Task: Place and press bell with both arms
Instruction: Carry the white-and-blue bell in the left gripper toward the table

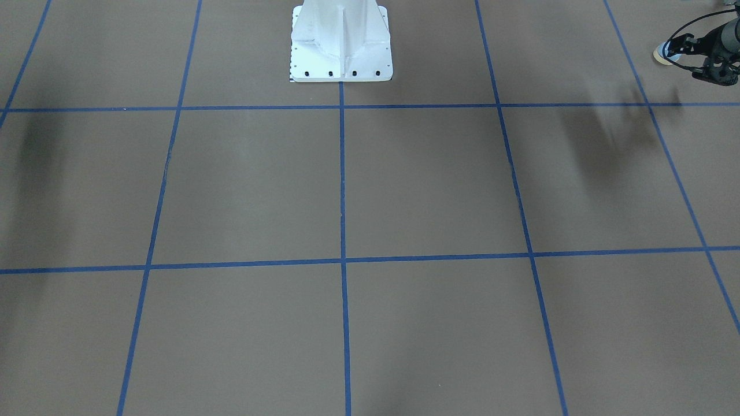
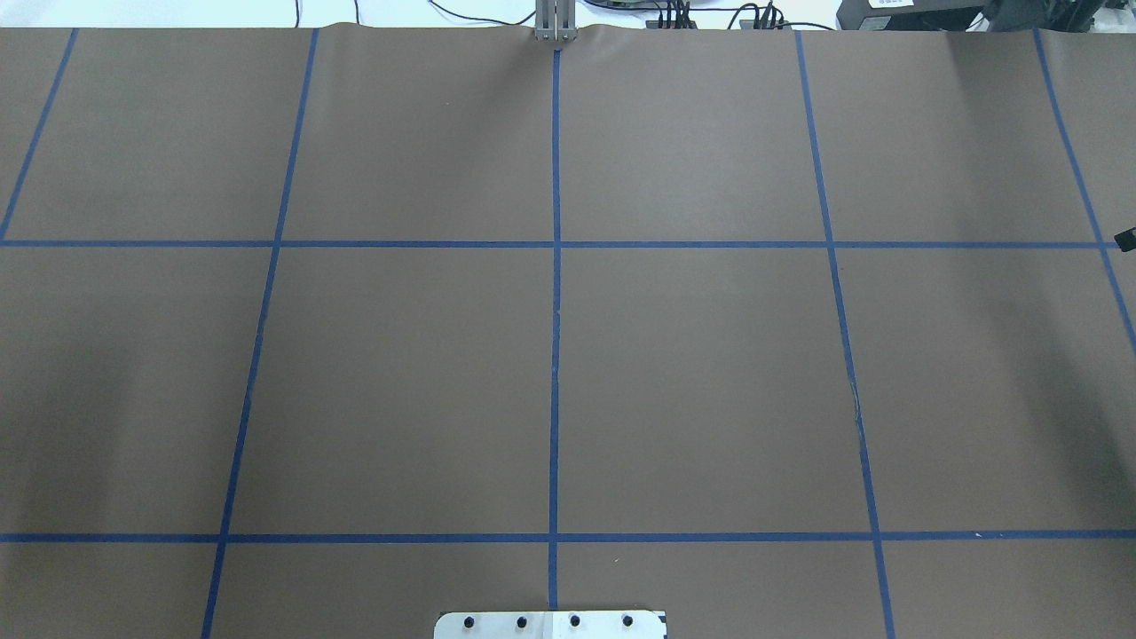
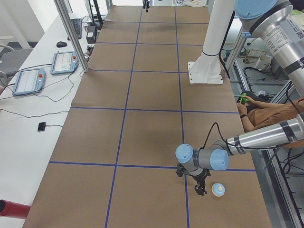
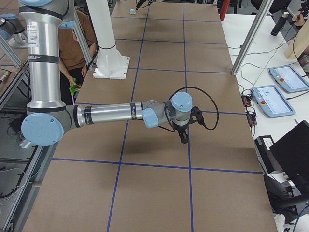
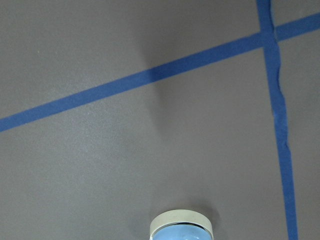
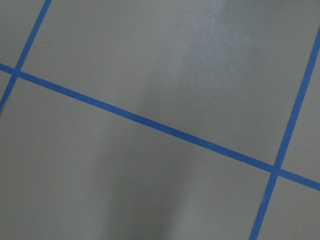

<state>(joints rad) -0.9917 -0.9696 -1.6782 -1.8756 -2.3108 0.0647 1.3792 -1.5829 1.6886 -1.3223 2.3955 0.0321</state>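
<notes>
The light-blue bell (image 1: pixel 663 54) with a cream base stands on the brown table near the end on my left. It also shows in the exterior left view (image 3: pixel 218 189) and at the bottom edge of the left wrist view (image 5: pixel 181 227). My left gripper (image 1: pixel 682 48) hangs low right beside it, a small gap away (image 3: pixel 201 189). Its jaws look parted and hold nothing. My right gripper (image 4: pixel 185 137) hovers over the table towards the other end, far from the bell. I cannot tell whether it is open or shut.
The white bolted pedestal (image 1: pixel 341 52) stands at the robot-side table edge. Blue tape lines (image 2: pixel 556 355) divide the brown table cover. A seated person (image 3: pixel 266 114) is beside the table. Control tablets (image 3: pixel 28 80) and a red cylinder (image 3: pixel 12 209) lie along the operators' side.
</notes>
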